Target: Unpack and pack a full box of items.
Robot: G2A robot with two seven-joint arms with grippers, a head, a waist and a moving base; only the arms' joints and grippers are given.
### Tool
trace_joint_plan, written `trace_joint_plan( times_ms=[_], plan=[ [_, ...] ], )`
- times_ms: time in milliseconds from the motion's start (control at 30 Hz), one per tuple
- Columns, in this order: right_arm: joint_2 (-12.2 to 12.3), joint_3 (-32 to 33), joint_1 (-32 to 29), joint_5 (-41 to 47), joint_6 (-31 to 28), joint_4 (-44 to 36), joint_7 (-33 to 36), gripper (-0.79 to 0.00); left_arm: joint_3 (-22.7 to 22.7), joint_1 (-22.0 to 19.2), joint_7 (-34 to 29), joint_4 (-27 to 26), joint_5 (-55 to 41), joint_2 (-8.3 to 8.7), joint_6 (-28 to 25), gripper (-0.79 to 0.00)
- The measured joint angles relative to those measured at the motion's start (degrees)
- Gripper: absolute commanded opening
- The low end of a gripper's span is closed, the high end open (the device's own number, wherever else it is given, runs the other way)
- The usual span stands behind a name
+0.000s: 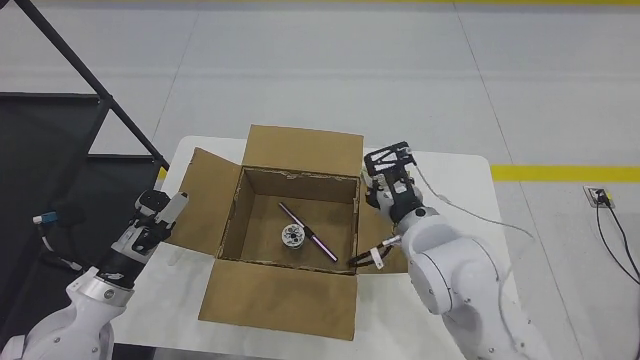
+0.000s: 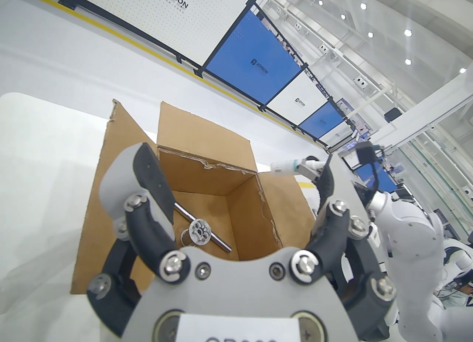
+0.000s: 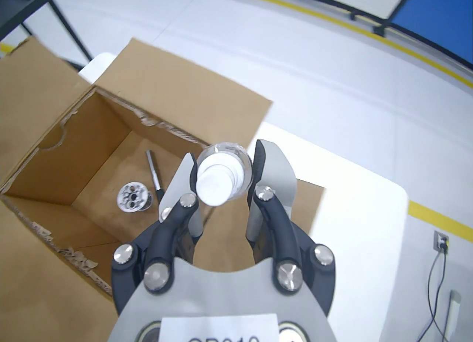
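Top view: one cardboard box [image 1: 280,300], flaps out, mid-frame on the white counter [image 1: 460,175]. Inside are one dark rod [image 1: 308,231] and one round metal disc [image 1: 292,235]. The right wrist view gets the close-up: right tool [image 3: 225,153] clamped on one clear white-capped bottle [image 3: 221,177] near the box rim. Left tool [image 1: 160,215], lower left, is spread wide and empty.

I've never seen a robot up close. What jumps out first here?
The open cardboard box in the middle of the white table, with a rod and a round metal disc on its floor. Then the right pincer, shut on a small clear bottle at the box's right side.
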Motion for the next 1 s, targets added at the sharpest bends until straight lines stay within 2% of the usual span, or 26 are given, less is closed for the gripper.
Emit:
trace_joint_plan(
  times_ms=[167, 333, 500, 700, 1000],
  plan=[
    [0.75, 10.33, -9.03, -0.47, 5.24, -4.41, -6.23, -0.785, 0.0, 0.0, 0.0, 0.0, 0.0, 0.0, 0.0, 0.0],
    [1.14, 19.55, -13.08, 6.56, 3.11, 2.78, -12.56, -0.785, 0.0, 0.0, 0.0, 0.0, 0.0, 0.0, 0.0, 0.0],
    [1.33, 23.51, -10.04, 11.64, -0.81, 16.55, -14.14, -0.785, 0.0, 0.0, 0.0, 0.0, 0.0, 0.0, 0.0, 0.0],
    [1.38, 24.04, -6.22, 15.42, -5.33, 29.41, -16.78, -0.785, 0.0, 0.0, 0.0, 0.0, 0.0, 0.0, 0.0, 0.0],
    [1.73, 24.09, -2.01, 17.91, -9.07, 36.74, -13.1, -0.785, 0.0, 0.0, 0.0, 0.0, 0.0, 0.0, 0.0, 0.0]
  ],
)
